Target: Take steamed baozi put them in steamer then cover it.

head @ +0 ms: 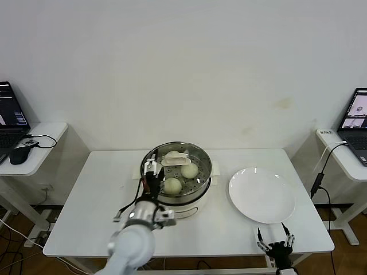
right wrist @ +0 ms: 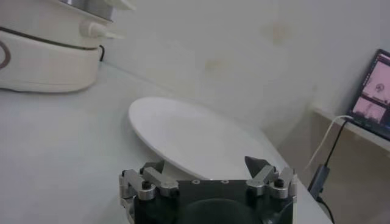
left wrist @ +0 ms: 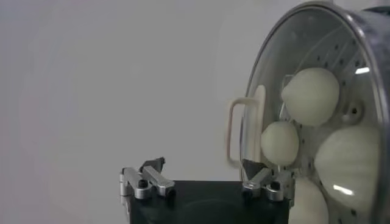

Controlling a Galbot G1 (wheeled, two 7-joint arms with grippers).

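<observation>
The steamer stands at the table's middle on its cream-white pot base. The glass cover lies on it, with its cream bar handle at the centre. Through the glass I see baozi inside. In the left wrist view the cover, its handle and several baozi fill the side. My left gripper is open and empty at the steamer's left rim; in its wrist view one fingertip is close to the cover's rim. My right gripper is open and empty at the table's front right edge.
An empty white plate lies right of the steamer and shows in the right wrist view, just ahead of the right gripper. The pot base shows there too. Side tables with laptops stand at both sides.
</observation>
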